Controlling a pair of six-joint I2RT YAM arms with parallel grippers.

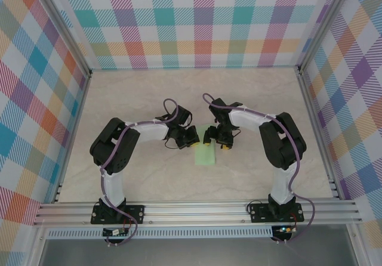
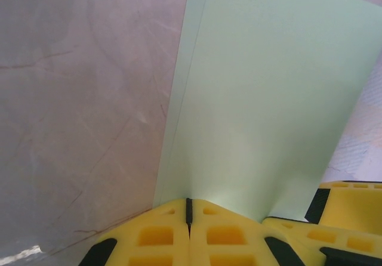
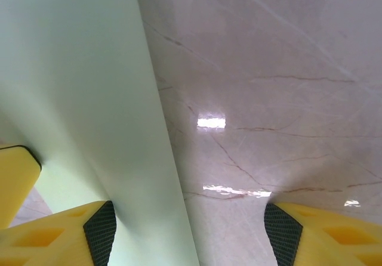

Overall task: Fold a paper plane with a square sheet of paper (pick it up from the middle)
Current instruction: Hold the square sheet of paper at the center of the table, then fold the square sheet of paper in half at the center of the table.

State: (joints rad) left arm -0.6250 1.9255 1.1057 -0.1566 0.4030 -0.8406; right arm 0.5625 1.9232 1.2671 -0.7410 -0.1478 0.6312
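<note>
The square sheet of paper [image 1: 205,154] is pale mint green and folded into a narrow strip lying on the table between the two arms. In the left wrist view its two layers [image 2: 262,99] rise away from my left gripper [image 2: 189,203], whose yellow jaws are pressed together at the sheet's near edge. From above, the left gripper [image 1: 192,138] sits midway along the strip's left long edge and the right gripper [image 1: 213,137] midway along its right. My right gripper [image 3: 186,212] stands open, and the paper [image 3: 77,87] crosses in front of its left finger, its long edge running between the fingers.
The marble-look tabletop [image 1: 149,99] spreads around the paper. Aluminium rails [image 1: 197,209] run along the near edge, and checkered walls [image 1: 197,21] close in the back and both sides. The other arm's yellow finger [image 2: 352,209] shows beside the left jaws.
</note>
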